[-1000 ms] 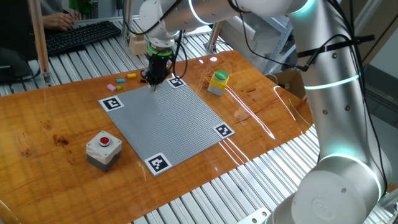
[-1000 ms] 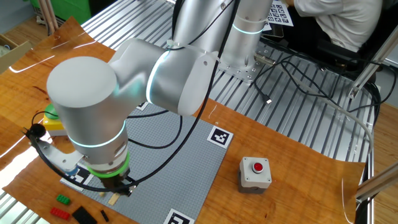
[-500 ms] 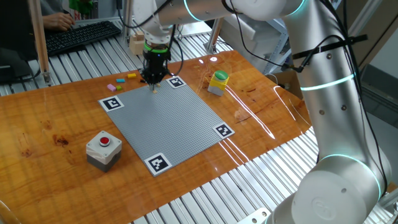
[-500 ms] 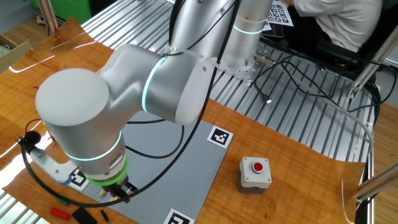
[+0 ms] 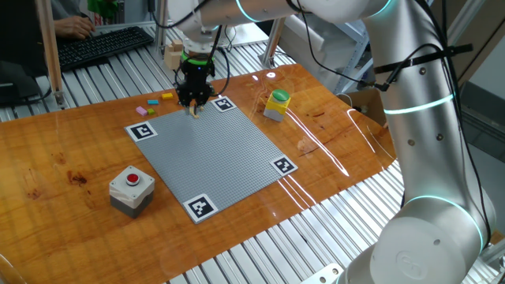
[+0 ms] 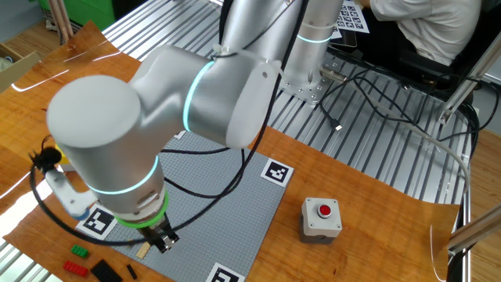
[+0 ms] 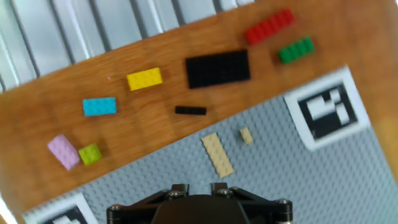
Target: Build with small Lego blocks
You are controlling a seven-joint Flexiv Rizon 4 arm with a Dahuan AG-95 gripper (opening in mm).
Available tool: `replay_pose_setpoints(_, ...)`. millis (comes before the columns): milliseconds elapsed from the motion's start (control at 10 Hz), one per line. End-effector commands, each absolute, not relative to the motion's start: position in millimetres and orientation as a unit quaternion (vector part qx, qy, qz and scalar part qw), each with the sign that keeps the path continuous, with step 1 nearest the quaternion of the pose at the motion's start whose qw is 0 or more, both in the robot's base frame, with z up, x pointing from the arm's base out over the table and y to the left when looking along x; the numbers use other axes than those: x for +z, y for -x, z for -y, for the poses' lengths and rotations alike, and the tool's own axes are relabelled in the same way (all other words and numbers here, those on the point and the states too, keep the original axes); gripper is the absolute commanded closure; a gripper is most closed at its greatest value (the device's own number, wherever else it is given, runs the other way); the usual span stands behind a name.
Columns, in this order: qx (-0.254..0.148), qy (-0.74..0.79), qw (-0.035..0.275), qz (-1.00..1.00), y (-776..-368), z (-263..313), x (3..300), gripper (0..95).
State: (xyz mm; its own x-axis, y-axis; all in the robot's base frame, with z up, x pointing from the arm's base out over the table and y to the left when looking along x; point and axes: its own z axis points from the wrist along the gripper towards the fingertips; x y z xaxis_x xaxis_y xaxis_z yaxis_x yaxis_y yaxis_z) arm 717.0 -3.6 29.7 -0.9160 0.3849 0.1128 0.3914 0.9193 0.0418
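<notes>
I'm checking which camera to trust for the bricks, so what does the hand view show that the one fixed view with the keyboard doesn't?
Only the hand view shows the loose bricks clearly: a red brick, green brick, black plate, cyan brick, and two tan bricks on the baseplate's edge.

Only the fixed view shows the red button box and the yellow container.

Both show the grey baseplate with its corner markers.

Ten small Lego blocks [image 7: 217, 154]

Loose bricks [image 7: 217, 68] lie on the table [image 5: 71, 158] beside the baseplate [image 5: 213, 154]
</notes>
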Motion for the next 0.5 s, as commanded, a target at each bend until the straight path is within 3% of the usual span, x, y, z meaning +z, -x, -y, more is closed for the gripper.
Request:
replay_pose_setpoints(100, -0.072, 0.384, 0.064, 0.918, -716, -17, 35, 76.0)
replay_pose_setpoints(500, -0.082, 0.479, 0.067, 0.871, -724, -41, 38, 76.0)
